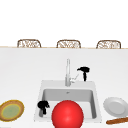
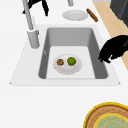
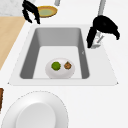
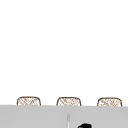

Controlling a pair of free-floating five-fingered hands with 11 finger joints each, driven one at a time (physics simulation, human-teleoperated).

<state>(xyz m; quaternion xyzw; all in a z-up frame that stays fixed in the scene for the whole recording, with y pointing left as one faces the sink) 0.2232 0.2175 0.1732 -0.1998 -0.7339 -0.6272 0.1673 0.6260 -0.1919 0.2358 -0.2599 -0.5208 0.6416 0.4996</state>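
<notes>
My left hand [image 1: 43,107] hovers over the sink's front left rim, fingers hanging loosely downward and holding nothing; it is also in the left side view [image 2: 113,48] and the right side view [image 3: 31,11]. My right hand [image 1: 83,71] floats just right of the faucet [image 1: 67,72], fingers drooping beside the lever [image 3: 98,40] without gripping it; its top shows in the upper view [image 4: 85,125]. In the sink basin [image 2: 92,42] sits a white bowl [image 2: 75,68] with a green lime [image 2: 71,61] and a brown item [image 2: 60,62].
A large red ball [image 1: 67,114] stands at the front middle, hiding the sink's front. A yellow-rimmed plate [image 1: 11,110] lies on the counter at left. A white plate [image 1: 115,106] and a wooden rolling pin [image 1: 117,120] lie at right. Three wicker chairs [image 1: 68,44] stand behind the counter.
</notes>
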